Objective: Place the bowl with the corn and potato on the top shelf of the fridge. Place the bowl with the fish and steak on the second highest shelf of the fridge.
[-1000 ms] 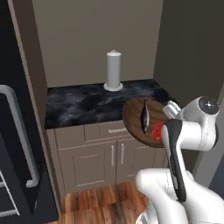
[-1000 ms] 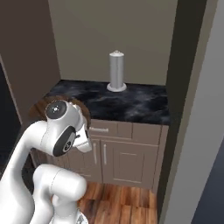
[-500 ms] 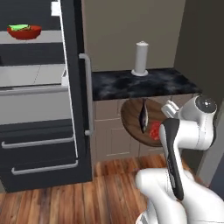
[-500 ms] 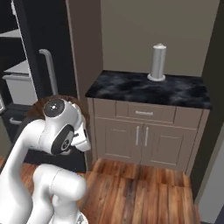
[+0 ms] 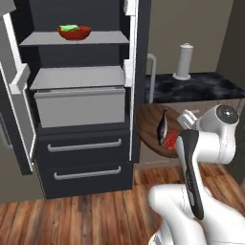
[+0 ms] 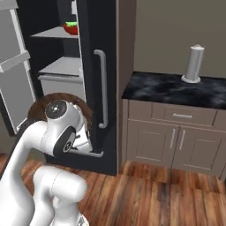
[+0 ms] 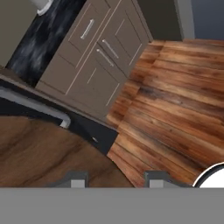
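Fish (image 5: 162, 127) lies lengthwise, near-vertical, in brown bowl (image 5: 149, 125), beside steak (image 5: 171, 140).

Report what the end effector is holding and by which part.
The end effector holds the brown wooden bowl with the fish and steak, gripped at its rim.

arm folded, wrist raised beside base; jaws' gap unclear.

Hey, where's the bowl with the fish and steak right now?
In the left base view the brown bowl with the fish and steak is at the arm's hand, in front of the cabinets just right of the open fridge, not yet on a shelf.
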Tool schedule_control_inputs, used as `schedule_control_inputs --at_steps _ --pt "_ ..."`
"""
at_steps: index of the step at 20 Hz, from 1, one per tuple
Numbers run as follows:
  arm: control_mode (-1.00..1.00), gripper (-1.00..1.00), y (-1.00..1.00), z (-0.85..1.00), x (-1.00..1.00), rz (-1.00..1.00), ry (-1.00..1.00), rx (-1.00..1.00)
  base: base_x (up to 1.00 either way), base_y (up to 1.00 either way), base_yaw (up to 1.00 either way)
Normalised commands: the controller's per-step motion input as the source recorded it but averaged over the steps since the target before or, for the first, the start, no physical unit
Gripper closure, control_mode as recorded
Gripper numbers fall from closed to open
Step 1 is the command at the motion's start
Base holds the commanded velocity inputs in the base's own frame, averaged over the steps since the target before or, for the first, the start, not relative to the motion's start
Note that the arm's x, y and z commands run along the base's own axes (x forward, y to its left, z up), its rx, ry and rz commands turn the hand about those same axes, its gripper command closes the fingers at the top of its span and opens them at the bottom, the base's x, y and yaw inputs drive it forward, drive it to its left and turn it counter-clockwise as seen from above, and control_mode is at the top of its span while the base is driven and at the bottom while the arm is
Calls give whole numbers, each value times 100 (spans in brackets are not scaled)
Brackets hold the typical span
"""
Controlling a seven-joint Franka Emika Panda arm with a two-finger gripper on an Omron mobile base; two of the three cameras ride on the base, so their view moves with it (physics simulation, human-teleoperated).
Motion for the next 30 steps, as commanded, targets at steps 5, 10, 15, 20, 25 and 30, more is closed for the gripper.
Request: schedule_control_inputs --at_steps 5,10,15,20,25,30 --pt "100 100 0 0 0 0 0 0 -23 55 2" --pt "100 100 0 0 0 0 0 0 16 61 0" --pt "100 100 0 0 0 0 0 0 46 62 0" --pt "100 100 0 0 0 0 0 0 53 43 0" --pt "100 100 0 0 0 0 0 0 65 30 0" --pt "100 100 0 0 0 0 0 0 64 9 0"
